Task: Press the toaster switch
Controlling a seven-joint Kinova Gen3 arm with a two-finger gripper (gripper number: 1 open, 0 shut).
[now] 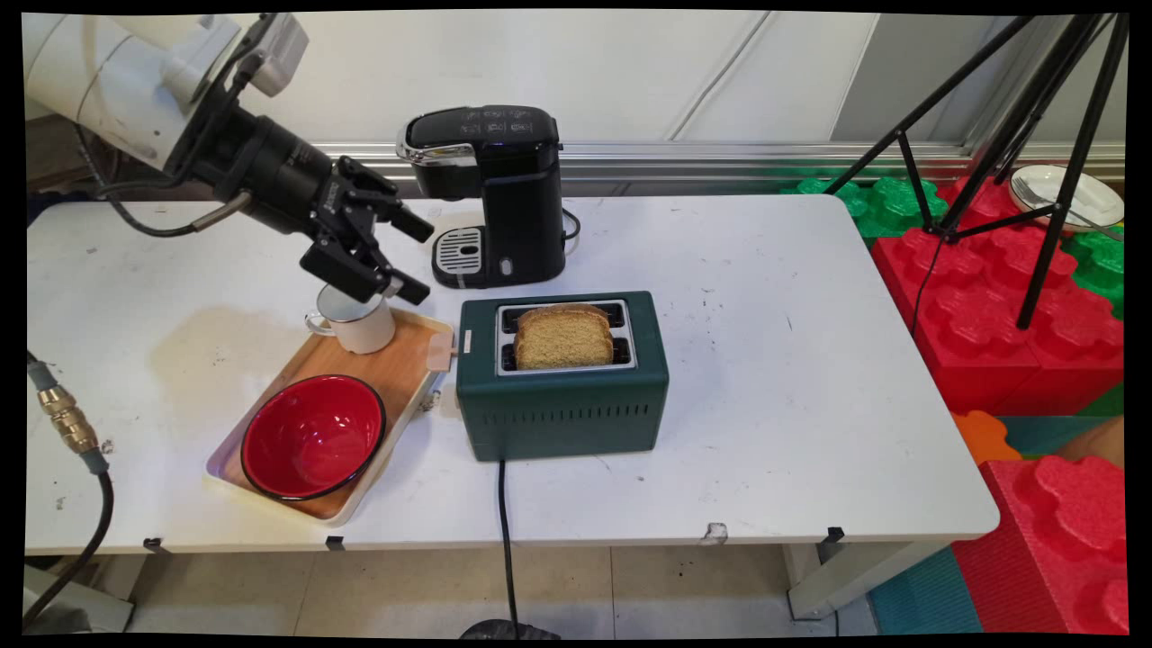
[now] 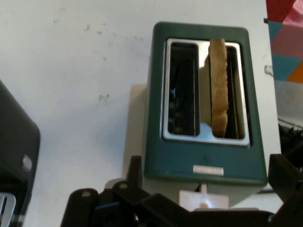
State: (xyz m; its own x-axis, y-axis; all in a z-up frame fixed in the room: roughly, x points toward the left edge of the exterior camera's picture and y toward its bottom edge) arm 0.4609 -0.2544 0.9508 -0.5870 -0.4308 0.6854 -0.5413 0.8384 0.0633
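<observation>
Looking down the main view, I have the pincer point(image 1: 412, 256) hanging in the upper left of the frame, its two black fingers spread wide apart and holding nothing. It sits just above a white enamel mug point(image 1: 355, 321), which stands at the far end of a wooden tray point(image 1: 396, 378); I cannot tell whether the lower finger touches the mug's rim. On the near end of that tray rests a red bowl point(image 1: 312, 436) with a dark rim. Just beyond the pincer, toward the top middle of the frame, stands a black coffee machine point(image 1: 499, 193) with its drip grille facing the tray. Right of the tray, at the middle of the frame, is a dark green two-slot toaster point(image 1: 562, 396), its pale lever point(image 1: 441, 351) pointing at the tray and its black cord running down off the counter point(image 1: 765, 360). A slice of brown bread point(image 1: 564, 337) stands upright in the toaster, sticking out above the top. In the hand view the toaster point(image 2: 203, 161) fills the middle, the bread point(image 2: 218, 90) sits edge-on in the right-hand slot with the left-hand slot empty, and the pincer's fingers rise at the lower left and lower right corners, well apart.
</observation>
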